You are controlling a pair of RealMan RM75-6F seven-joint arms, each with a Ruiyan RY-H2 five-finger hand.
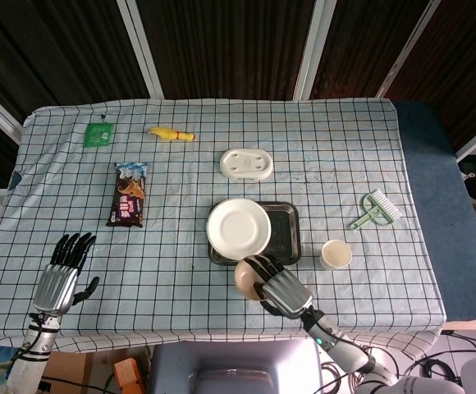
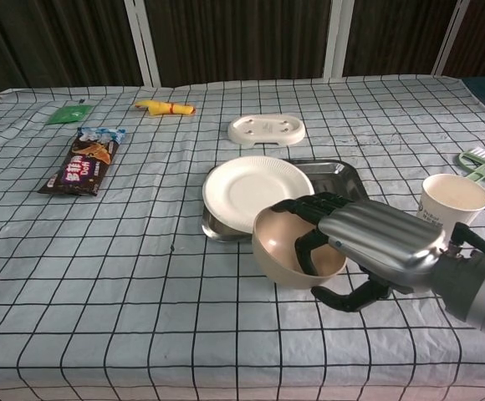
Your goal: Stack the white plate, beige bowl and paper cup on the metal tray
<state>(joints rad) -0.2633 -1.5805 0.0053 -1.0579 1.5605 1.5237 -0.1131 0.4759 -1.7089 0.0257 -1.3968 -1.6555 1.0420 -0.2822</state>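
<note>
**Right hand holding the beige bowl at the tray's near edge**

Far lower left of the head view: the left hand (image 1: 61, 277) hangs over the checked cloth of the counter (image 1: 172, 176), fingers (image 1: 72, 244) straight, spread apart and holding nothing. Only a dark fingertip of it appears in the chest view, at the left edge.

Upper left: a flat green packet (image 1: 99, 132) and, right of it, a small yellow toy (image 1: 171, 133). Below them lies a glossy dark snack bag (image 1: 128, 194) with a pale blue top end.

Centre: a white oval moulded dish (image 1: 245, 163) lies on the cloth. Below it sits the rectangular metal tray (image 2: 339, 180), shiny with a raised rim. The round white plate (image 2: 257, 191) rests on the tray's left part and overhangs its left edge.

Lower centre: the beige bowl (image 2: 286, 242), smooth and matte, is tilted and sits at the tray's near edge. The right hand (image 2: 375, 241), with a ribbed metallic back, holds it: dark fingers (image 2: 305, 206) hook over the rim into the bowl, the thumb below.

Right: the paper cup (image 2: 447, 204) stands upright on the cloth, near the tray's right side. Further right lies a pale green brush (image 1: 375, 208) with white bristles.
</note>
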